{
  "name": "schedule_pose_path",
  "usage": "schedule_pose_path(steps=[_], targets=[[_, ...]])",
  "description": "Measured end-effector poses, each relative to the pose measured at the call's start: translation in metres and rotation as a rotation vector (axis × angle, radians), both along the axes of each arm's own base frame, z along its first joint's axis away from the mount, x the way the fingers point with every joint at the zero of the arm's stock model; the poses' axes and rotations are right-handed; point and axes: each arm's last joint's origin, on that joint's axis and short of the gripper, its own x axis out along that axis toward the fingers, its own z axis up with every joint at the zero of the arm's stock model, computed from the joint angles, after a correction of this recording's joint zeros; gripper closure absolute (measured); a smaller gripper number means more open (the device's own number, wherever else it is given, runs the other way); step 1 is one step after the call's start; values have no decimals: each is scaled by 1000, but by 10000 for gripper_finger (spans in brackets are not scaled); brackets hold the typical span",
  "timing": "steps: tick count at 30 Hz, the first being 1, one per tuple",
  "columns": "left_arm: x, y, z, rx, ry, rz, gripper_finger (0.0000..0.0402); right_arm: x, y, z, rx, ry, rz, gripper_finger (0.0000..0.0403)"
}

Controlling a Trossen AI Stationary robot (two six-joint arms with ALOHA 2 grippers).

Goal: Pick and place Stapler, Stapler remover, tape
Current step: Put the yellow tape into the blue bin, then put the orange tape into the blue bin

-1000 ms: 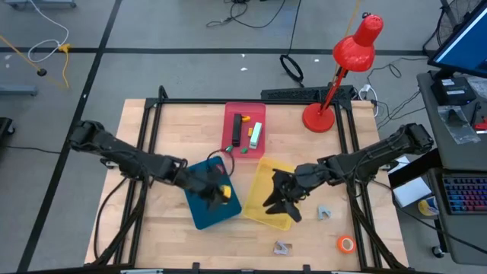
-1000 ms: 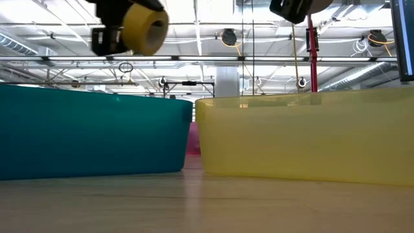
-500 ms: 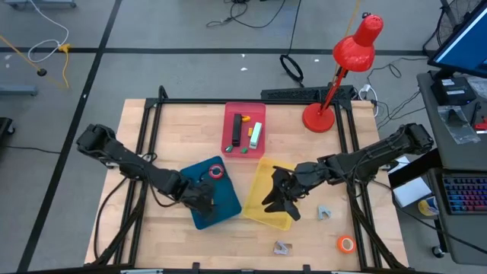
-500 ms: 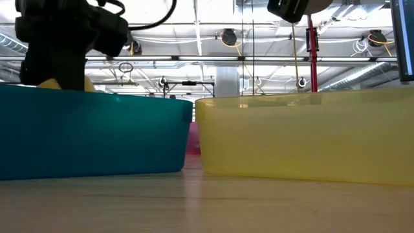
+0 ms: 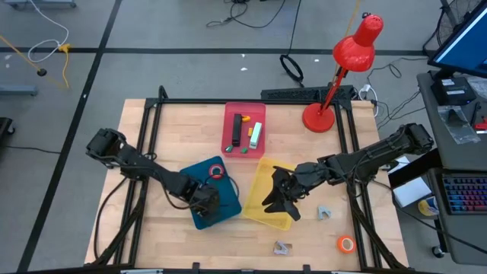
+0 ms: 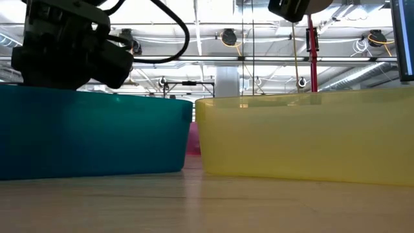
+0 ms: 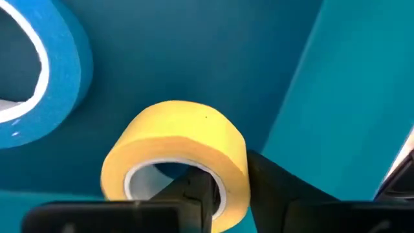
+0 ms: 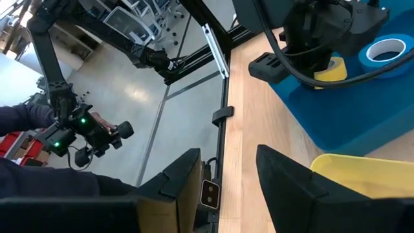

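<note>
My left gripper (image 5: 206, 199) is down inside the teal tray (image 5: 228, 207), shut on the yellow tape roll (image 7: 184, 145). In the low view the tray's wall (image 6: 97, 133) hides its fingers. A blue tape roll (image 7: 32, 77) lies on the tray floor beside it, and a red-orange roll (image 5: 217, 171) lies at the tray's far end. My right gripper (image 5: 280, 199) hangs open and empty over the yellow tray (image 5: 262, 179). A second orange roll (image 5: 346, 244) lies on the table at the near right. My left gripper pinches the yellow roll's wall (image 7: 236, 188), with one finger (image 7: 194, 191) inside the ring's hole and the other (image 7: 275, 184) outside it. The fingers come from above, slanting down into the tray. The roll is low in the tray; I cannot tell whether it touches the floor.
A red tray (image 5: 243, 129) at the far middle holds a black stapler and small items. Two stapler removers (image 5: 325, 212) (image 5: 283, 247) lie on the table at the near right. A red desk lamp (image 5: 319, 114) stands at the far right. A person with a controller shows beyond the table (image 8: 84, 136).
My left gripper has gone down into the teal tray with the yellow tape roll, from well above the rim to below it, and a little toward the table's left edge.
</note>
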Motion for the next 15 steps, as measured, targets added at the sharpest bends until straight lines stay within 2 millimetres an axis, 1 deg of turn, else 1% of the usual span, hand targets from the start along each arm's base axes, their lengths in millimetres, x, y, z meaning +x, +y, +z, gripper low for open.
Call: schedule_pose_path(steps=[11, 15], targets=[[2, 4, 0, -45, 13, -11, 265, 0, 1, 0, 9, 4, 8, 257], [1, 6, 6, -57, 6, 6, 254, -4, 8, -2, 74, 68, 87, 261]])
